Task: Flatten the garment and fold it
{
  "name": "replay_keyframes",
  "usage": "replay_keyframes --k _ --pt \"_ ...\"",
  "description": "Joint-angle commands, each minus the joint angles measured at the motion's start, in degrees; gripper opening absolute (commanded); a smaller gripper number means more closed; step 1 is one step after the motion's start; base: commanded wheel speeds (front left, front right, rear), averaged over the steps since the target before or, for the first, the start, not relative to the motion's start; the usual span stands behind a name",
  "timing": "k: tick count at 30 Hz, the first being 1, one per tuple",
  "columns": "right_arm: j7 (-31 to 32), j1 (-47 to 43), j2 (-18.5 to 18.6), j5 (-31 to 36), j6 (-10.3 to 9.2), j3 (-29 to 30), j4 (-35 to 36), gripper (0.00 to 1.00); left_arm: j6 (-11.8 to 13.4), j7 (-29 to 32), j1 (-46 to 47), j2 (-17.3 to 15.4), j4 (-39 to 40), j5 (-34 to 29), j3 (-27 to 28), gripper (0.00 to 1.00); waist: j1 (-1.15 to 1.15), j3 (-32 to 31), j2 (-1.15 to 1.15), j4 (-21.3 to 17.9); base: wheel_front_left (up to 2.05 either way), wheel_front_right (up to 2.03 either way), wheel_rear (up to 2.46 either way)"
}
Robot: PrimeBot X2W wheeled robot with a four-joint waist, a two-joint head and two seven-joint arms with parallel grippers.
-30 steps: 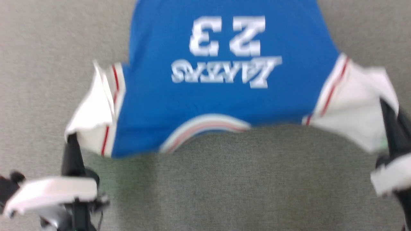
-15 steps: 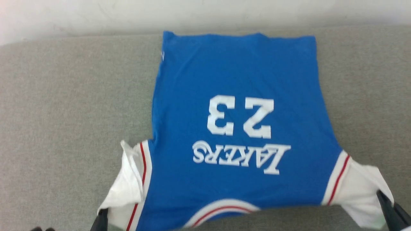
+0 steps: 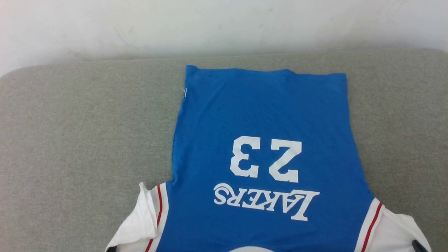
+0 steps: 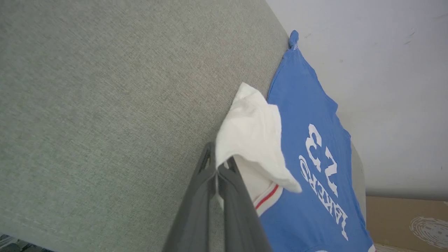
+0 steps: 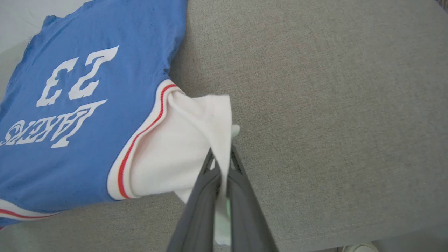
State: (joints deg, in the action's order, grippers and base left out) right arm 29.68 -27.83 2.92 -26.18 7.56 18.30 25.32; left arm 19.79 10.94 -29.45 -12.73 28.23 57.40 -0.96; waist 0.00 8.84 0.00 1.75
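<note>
Jersey (image 3: 262, 140) lies print-up on the grey fabric surface (image 3: 87, 140). Left gripper (image 4: 217, 164) is clamped on its white left sleeve (image 4: 252, 140), and right gripper (image 5: 221, 157) on its right sleeve (image 5: 175, 157).

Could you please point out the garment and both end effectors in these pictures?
garment (image 3: 262, 112), head view, blue panel above the number.
left end effector (image 4: 217, 163), left wrist view, between the fingertips pinching the white sleeve.
right end effector (image 5: 221, 159), right wrist view, between the fingertips pinching the other white sleeve.
</note>
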Motion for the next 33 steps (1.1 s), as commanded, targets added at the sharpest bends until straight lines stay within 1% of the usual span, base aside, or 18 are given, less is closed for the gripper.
replay_keyframes --k 1,5,7,10,13,17,19,20,21,22,23,25,27,30,33 --pt "-0.23 -0.53 -0.03 -0.34 -0.08 0.05 0.00 0.00 0.33 -0.06 -0.34 -0.32 0.42 -0.43 0.05 0.00 0.00 -0.42 0.00 0.12 0.00 0.00 0.00" --pt "-1.04 -0.13 -0.03 0.27 -0.08 -1.35 -1.75 0.00 0.34 -0.42 1.12 -0.42 0.57 -1.65 -0.91 0.00 0.00 -0.92 0.00 0.15 0.00 0.00 0.00" --pt "-1.41 0.61 -0.04 2.87 -0.08 -2.45 -3.23 0.00 0.45 -0.50 2.18 -0.88 0.02 -2.87 -1.59 0.00 0.00 -1.05 0.00 0.18 0.00 0.00 0.00" --pt "-2.02 2.67 -0.04 7.66 -0.08 -4.18 -6.92 0.00 0.58 -0.37 4.09 -1.37 -0.96 -4.39 -2.81 0.00 0.00 -1.12 0.00 0.18 0.00 0.00 0.00" --pt "-2.93 5.43 -0.04 10.82 -0.08 -5.42 -12.02 0.00 0.75 0.01 5.83 -1.73 -1.92 -5.76 -4.25 0.00 0.00 -0.92 0.00 0.05 0.00 0.00 0.00" --pt "-4.63 8.82 -0.04 13.25 -0.08 -6.78 -18.70 0.01 0.87 0.42 8.02 -1.53 -2.71 -6.88 -6.12 0.00 0.00 -0.10 0.00 0.13 0.00 0.00 0.00" --pt "-5.59 10.02 -0.04 13.10 -0.08 -6.98 -21.53 0.08 0.94 0.43 8.83 -1.32 -2.94 -7.19 -6.67 0.00 0.00 0.27 0.00 0.22 0.00 0.00 0.00" --pt "-6.05 10.47 -0.04 13.19 -0.08 -7.15 -22.62 0.16 0.94 0.39 9.07 -1.22 -2.99 -7.30 -6.86 0.00 0.00 0.43 0.00 0.22 0.00 0.00 0.00" --pt "-6.57 10.85 -0.04 13.24 -0.08 -7.25 -23.43 0.34 0.92 0.32 9.23 -1.15 -3.00 -7.38 -7.01 0.00 0.00 0.66 0.00 0.22 0.00 0.00 0.00" --pt "-6.99 11.13 -0.04 13.51 -0.08 -7.23 -23.84 0.73 0.88 0.25 9.39 -1.13 -2.97 -7.49 -7.11 0.00 0.00 0.98 0.00 0.27 0.00 0.00 0.00" --pt "-7.11 11.30 -0.04 13.56 -0.08 -7.19 -23.78 1.00 0.83 0.18 9.57 -1.16 -2.90 -7.62 -7.18 0.00 0.00 1.34 0.00 0.38 0.00 0.00 0.00" --pt "-6.79 11.56 -0.04 12.15 -0.08 -6.58 -21.98 1.00 0.78 -0.05 9.92 -1.28 -2.60 -7.94 -7.20 0.00 0.00 1.86 0.00 0.64 0.00 0.00 0.00" --pt "-5.31 11.75 -0.04 11.21 -0.08 -5.98 -17.30 1.00 0.77 -0.35 10.15 -1.30 -1.89 -8.19 -7.13 0.00 0.00 2.65 0.00 1.01 0.00 0.00 0.00" --pt "-2.17 13.78 -0.04 11.17 -0.08 -4.34 -6.46 1.00 0.73 -0.78 10.75 -1.40 -0.38 -8.64 -7.04 0.00 0.00 4.28 0.00 1.82 0.00 0.00 0.00" --pt "1.89 19.88 0.68 13.69 -0.08 -3.06 4.38 1.00 0.41 -1.08 11.82 -1.47 0.86 -8.94 -7.12 0.00 0.00 6.54 0.00 2.84 0.00 0.00 0.00"
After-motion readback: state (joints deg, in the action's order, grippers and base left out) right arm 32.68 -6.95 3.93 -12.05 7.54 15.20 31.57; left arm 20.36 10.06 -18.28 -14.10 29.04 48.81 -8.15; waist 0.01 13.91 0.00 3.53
